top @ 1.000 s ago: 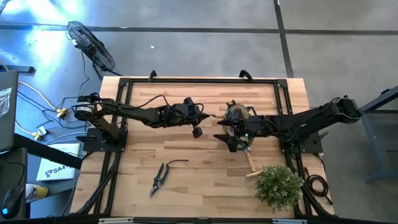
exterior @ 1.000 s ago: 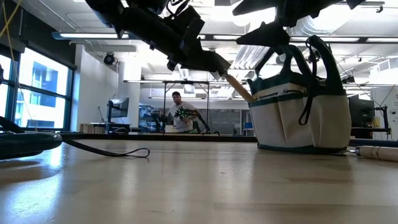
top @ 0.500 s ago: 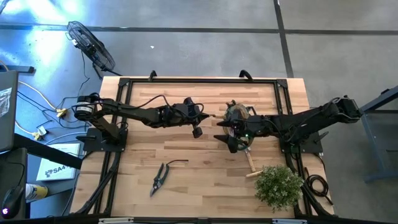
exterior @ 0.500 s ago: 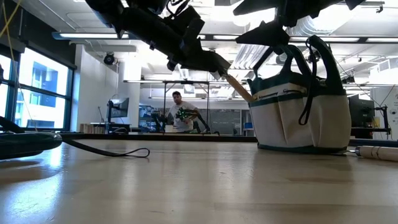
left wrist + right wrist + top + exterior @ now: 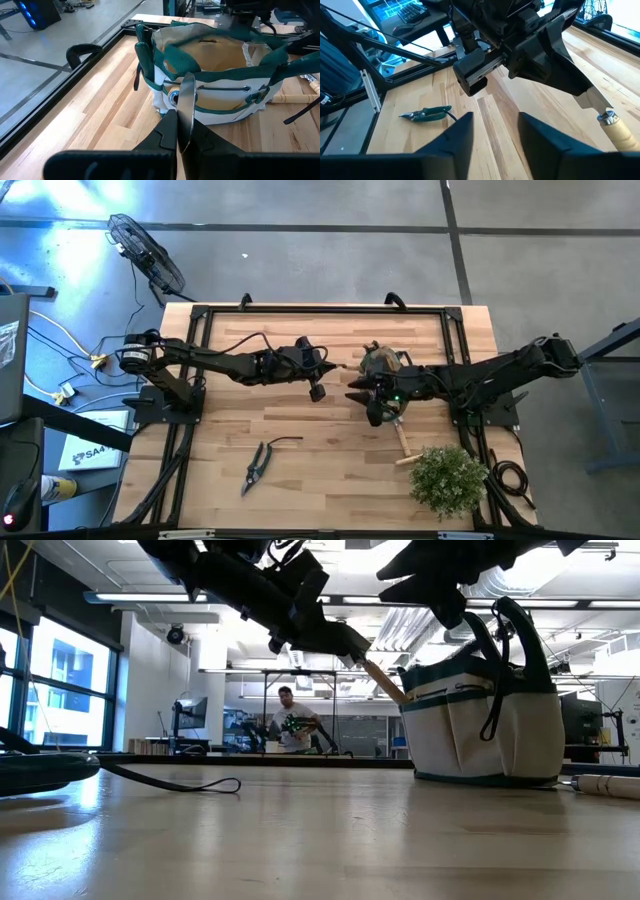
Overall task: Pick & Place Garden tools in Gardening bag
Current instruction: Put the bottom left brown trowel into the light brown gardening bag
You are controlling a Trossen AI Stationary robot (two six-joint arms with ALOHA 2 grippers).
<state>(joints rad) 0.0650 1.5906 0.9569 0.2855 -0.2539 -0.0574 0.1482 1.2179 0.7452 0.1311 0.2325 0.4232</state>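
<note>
The left gripper (image 5: 182, 142) pinches one trowel (image 5: 187, 107) by its blade, handle toward the one bag (image 5: 381, 361) mid-table. The right gripper (image 5: 495, 132), fingers apart and empty, hovers beside the bag. A second trowel (image 5: 402, 438) and one pair of shears (image 5: 256, 465) lie on the table (image 5: 300, 470).

Grey concrete floor (image 5: 300, 240), floor fan (image 5: 148, 252), tall windows (image 5: 55, 690), ceiling strip lights (image 5: 150, 598)

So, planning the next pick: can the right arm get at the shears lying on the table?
Probably yes: the right gripper holds nothing, and bare table lies between it and the shears.
</note>
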